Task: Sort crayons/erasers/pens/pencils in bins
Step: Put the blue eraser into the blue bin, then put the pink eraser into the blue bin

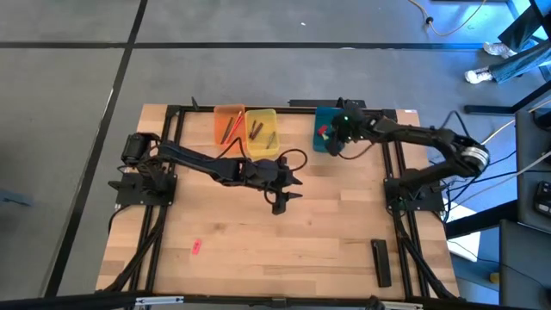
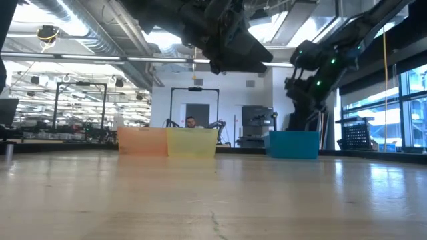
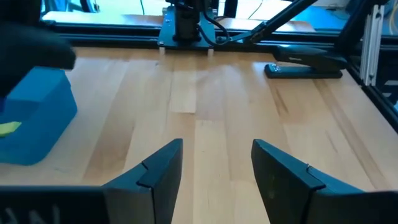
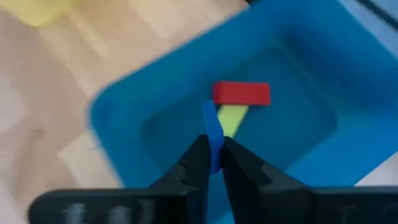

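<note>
Three bins stand in a row at the table's far edge: orange, yellow and teal-blue. My right gripper hangs over the teal-blue bin, shut on a blue eraser. A red eraser and a yellow eraser lie on that bin's floor. A pink eraser lies flat on the table near the front left. My left gripper hovers open over the table's middle with only bare wood between its fingers. My right gripper pinches the blue eraser's end between its two fingertips. The rest of the eraser sticks out beyond them, edge on. The fingers slant down from the table's right side. The eraser hangs clear above the teal-blue bin's inside.
A long black bar lies near the front right corner. Sticks lie in the orange and yellow bins. Black frame rails run along the table's left, right and far sides. Bare wood lies between the pink eraser and the black bar.
</note>
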You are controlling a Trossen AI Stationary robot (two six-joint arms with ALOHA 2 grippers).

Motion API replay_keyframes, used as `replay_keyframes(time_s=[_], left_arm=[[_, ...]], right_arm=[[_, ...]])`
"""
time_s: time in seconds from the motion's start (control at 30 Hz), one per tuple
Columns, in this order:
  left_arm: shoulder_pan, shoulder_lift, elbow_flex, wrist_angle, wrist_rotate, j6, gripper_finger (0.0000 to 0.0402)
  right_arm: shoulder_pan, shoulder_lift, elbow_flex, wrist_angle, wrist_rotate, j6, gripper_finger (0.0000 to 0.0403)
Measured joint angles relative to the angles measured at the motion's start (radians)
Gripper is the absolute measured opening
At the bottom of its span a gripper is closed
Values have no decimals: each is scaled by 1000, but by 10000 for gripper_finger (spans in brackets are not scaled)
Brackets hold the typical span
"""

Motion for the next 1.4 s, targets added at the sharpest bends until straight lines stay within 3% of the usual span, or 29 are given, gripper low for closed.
replay_keyframes(time_s=[0.17, 0.4, 0.57, 0.73, 0.9, 1.07, 1.23, 1.4], left_arm=[[0, 0, 0, -1, 0, 8, 184], [-10, 0, 0, -65, -15, -44, 182], [-42, 0, -1, -167, -190, -52, 182], [-93, 0, -1, -228, -343, -54, 182], [-125, 0, -1, -270, -357, -111, 182], [-133, 0, -1, -350, -358, -170, 182], [-134, 0, -1, -406, -359, -212, 182], [-153, 0, -1, -475, -359, -290, 182]], right_arm=[[-27, 84, 49, -2, -7, 3, 83], [-27, 70, 102, -7, -6, 3, 135], [9, 22, 125, -42, -6, 32, 154], [124, -53, 125, -42, 31, 51, 146], [276, -152, 125, -40, 175, 62, 134], [418, -222, 126, -39, 185, 115, 131], [563, -217, 125, -18, 199, 163, 131], [710, -182, 123, -12, 331, 194, 131]])
